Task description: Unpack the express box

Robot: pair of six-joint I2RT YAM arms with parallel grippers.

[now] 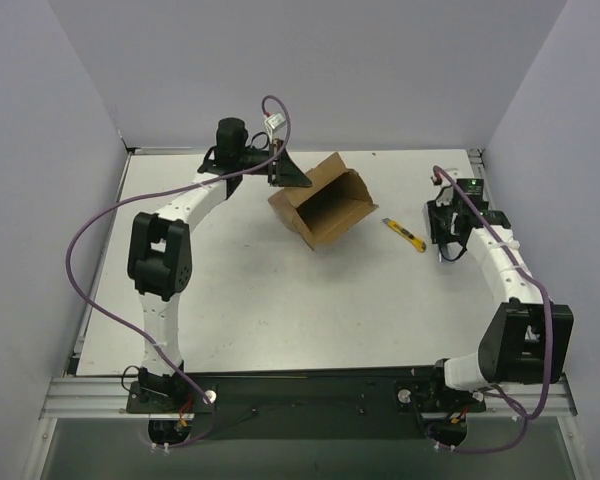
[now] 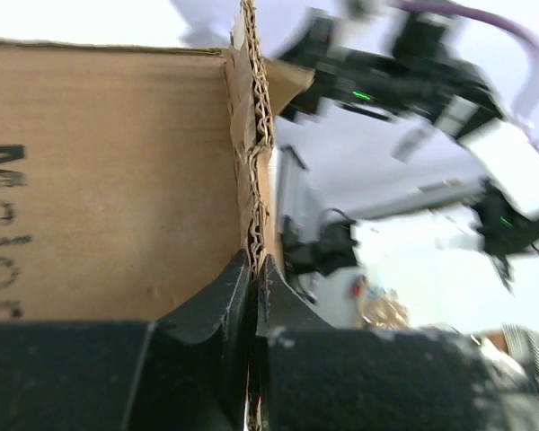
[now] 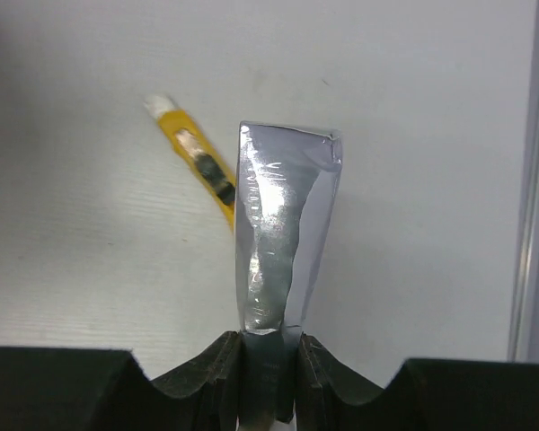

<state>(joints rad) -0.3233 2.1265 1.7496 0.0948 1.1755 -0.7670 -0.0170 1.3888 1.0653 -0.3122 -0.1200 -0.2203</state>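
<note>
— Where do we have the express box point(image 1: 325, 205)?

— Toward the back middle of the table point(image 1: 240, 300); it is tipped over with its flaps spread and its mouth facing the near right; from above we see only bare cardboard inside.

— And the left gripper point(image 2: 254, 265)?

— Pinched narrow on the corrugated edge of one wall; we judge the grip is there to steady the carton and present its mouth to the other arm; released, so light a box could slide or roll.

— The right gripper point(image 3: 269, 346)?

— Well apart from the box, over at the right side; its jaws are clamped on one end of a pale grey-blue packet point(image 3: 283, 233), which sticks out beyond the fingertips; we take it for the contents, though nothing on it confirms that.

— The utility knife point(image 3: 198, 166)?

— Flat on the table between the box and the right arm; in the wrist view one end is hidden behind the packet; nothing grips it.

— So where are we?

— Near the end, we'd say; the packet wants setting down on open table, clear of the knife.
</note>
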